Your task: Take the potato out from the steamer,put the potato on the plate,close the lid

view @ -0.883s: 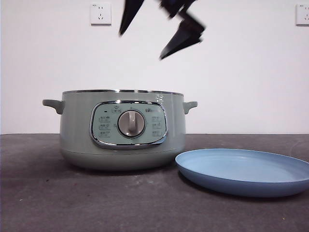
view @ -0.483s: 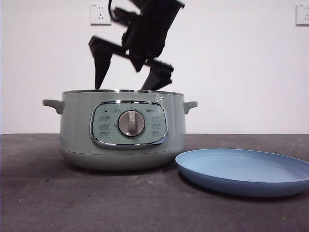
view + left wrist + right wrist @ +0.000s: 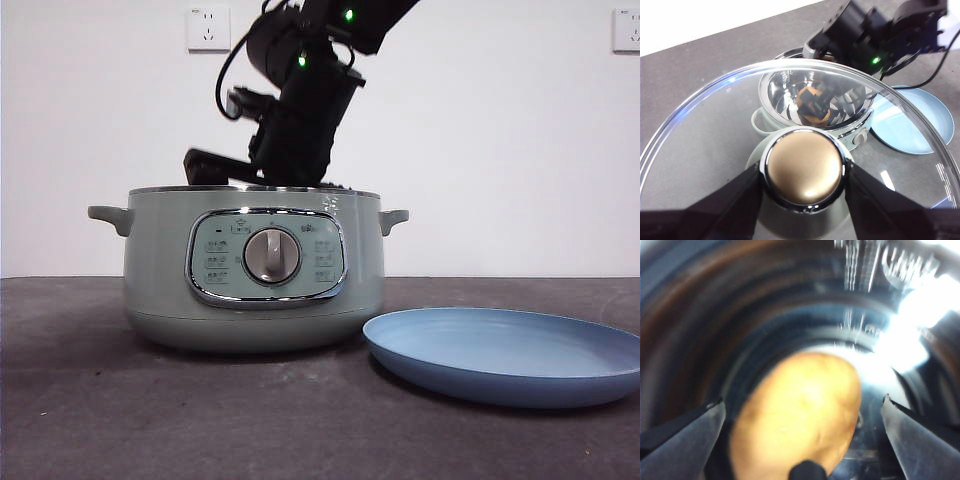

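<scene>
lid (image 3: 805,125) is off, gripped by the left end effector (image 3: 804,182); right end effector (image 3: 802,412), spread wide, straddles the potato (image 3: 800,410) inside the steamer (image 3: 255,265); plate (image 3: 505,352) bare.

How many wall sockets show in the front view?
2: one wall socket at the upper left above the steamer, a second socket cut off by the right edge. The arm hides no others.
</scene>
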Robot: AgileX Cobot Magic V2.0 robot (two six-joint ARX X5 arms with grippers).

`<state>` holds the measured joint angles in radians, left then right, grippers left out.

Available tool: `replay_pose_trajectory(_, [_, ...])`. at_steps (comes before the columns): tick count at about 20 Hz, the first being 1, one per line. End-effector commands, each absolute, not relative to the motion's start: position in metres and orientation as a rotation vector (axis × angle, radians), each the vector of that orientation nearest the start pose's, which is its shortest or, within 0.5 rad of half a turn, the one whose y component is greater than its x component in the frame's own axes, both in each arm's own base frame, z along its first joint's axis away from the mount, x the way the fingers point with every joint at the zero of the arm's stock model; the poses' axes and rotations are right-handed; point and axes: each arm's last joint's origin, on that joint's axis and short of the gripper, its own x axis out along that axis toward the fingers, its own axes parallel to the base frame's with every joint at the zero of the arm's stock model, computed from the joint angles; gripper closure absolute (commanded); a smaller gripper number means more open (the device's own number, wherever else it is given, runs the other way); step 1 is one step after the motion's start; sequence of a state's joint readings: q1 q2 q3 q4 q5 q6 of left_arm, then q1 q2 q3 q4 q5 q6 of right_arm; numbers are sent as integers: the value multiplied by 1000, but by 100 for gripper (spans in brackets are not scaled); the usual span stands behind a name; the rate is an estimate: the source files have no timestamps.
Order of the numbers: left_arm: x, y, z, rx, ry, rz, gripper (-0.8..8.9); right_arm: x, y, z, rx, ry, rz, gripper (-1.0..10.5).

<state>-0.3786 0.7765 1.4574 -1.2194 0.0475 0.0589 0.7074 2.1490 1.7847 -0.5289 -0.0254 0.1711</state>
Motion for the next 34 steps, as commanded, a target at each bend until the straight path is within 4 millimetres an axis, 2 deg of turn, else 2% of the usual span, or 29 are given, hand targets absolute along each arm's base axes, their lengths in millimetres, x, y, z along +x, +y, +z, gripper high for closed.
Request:
replay_pose_trajectory(1, [59,-25,445,133,465,-436,823,361,312,213,-145,920,602,409])
replay_pose_trajectory(2, [59,-25,445,133,464,-437,823,360,314,213,-147,920,606,493])
replay_pose_trajectory(5, [59,-25,445,133,464,-436,823,359,314,213,-142,933,624,977])
replay_pose_trajectory(7, [59,-25,445,133,464,-436,823,358,314,216,-128,936,651,956])
replay_pose_trajectory(9, [59,-25,445,133,463,-437,823,355,312,229,-120,905,654,957])
replay_pose_trajectory(13, [60,-26,447,129,440,-437,823,338,295,288,-136,782,667,958])
replay_pose_trajectory(15, [61,-26,448,126,426,-439,823,320,279,323,-164,752,677,958])
replay_pose_trajectory(18, [63,-27,448,132,431,-440,823,287,244,369,-257,725,625,958])
replay_pose_trajectory(20, [65,-28,448,150,434,-445,823,265,219,393,-276,732,614,959])
replay_pose_trajectory(23, [71,-30,447,156,449,-446,823,243,187,413,-286,755,573,959])
replay_pose_trajectory(25, [75,-32,447,155,447,-450,823,232,171,414,-282,772,553,959])
replay_pose_trajectory(27, [77,-33,448,154,444,-451,823,224,155,404,-275,788,524,959])
replay_pose_trajectory(31, [81,-35,449,147,437,-479,823,213,127,354,-234,810,458,959])
replay_pose_trajectory(34, [85,-37,449,146,439,-479,823,212,116,303,-190,855,435,959])
